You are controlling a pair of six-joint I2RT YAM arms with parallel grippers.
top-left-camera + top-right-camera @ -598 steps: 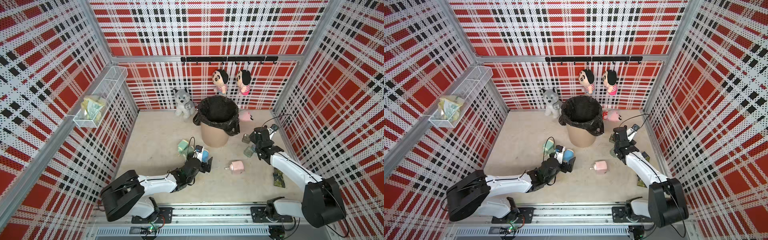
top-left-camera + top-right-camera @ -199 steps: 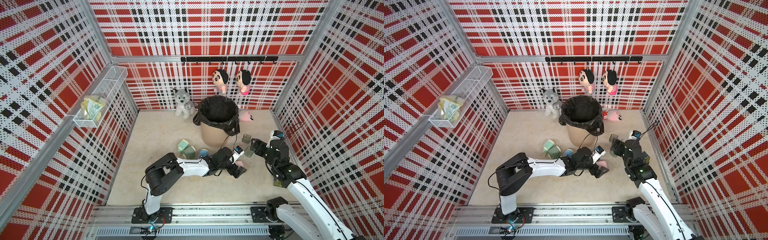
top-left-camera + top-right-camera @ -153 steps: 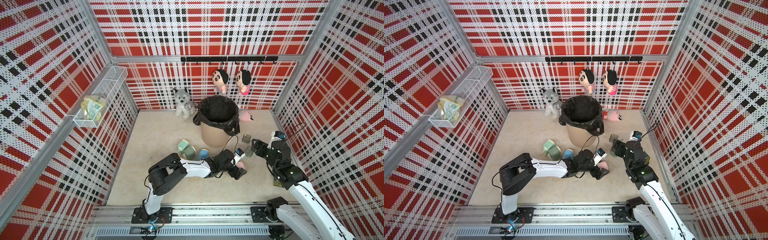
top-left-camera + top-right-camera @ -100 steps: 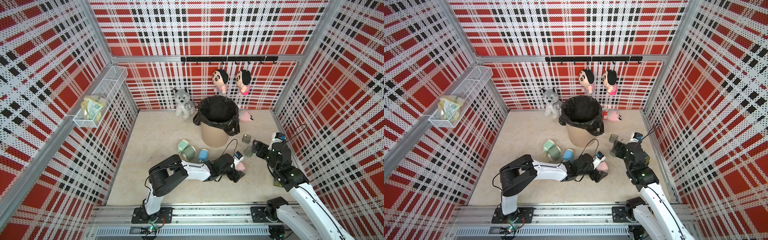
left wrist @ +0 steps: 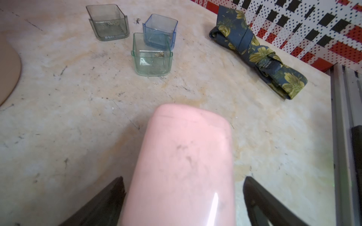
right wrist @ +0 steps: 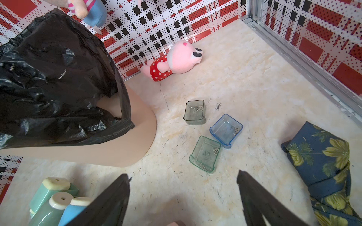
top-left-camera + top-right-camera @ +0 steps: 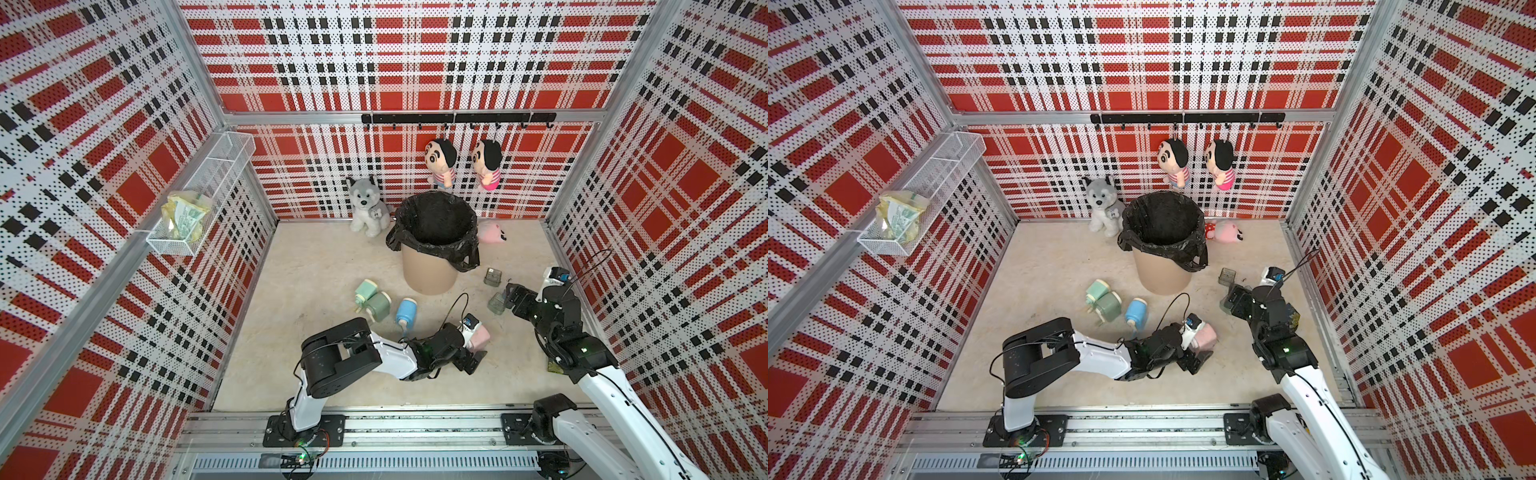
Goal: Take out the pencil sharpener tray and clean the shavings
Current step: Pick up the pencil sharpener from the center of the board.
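Note:
A pink pencil sharpener point(image 7: 481, 333) point(image 7: 1205, 335) lies on the floor in front of the bin. My left gripper point(image 7: 473, 344) point(image 7: 1196, 345) point(image 5: 184, 180) is open and straddles it: one finger sits close against the pink body point(image 5: 182, 166), the other stands a little off it. No tray shows on the pink body. Three clear trays lie on the floor to the right: grey point(image 6: 195, 112), blue point(image 6: 226, 130), green point(image 6: 204, 154), each with a few shavings. My right gripper point(image 7: 509, 293) point(image 7: 1233, 297) point(image 6: 183, 174) hangs open and empty just in front of them.
A tan bin with a black bag point(image 7: 428, 270) point(image 7: 1163, 274) stands mid-floor. Two green sharpeners point(image 7: 372, 299) and a blue one point(image 7: 406, 309) lie to its left. A folded floral cloth point(image 5: 260, 52) point(image 6: 323, 156) lies by the right wall. Plush toys sit along the back wall.
The left arm swung from the blue sharpener across to the pink one and now has its jaws around it. The right arm lifted and drew back from the trays.

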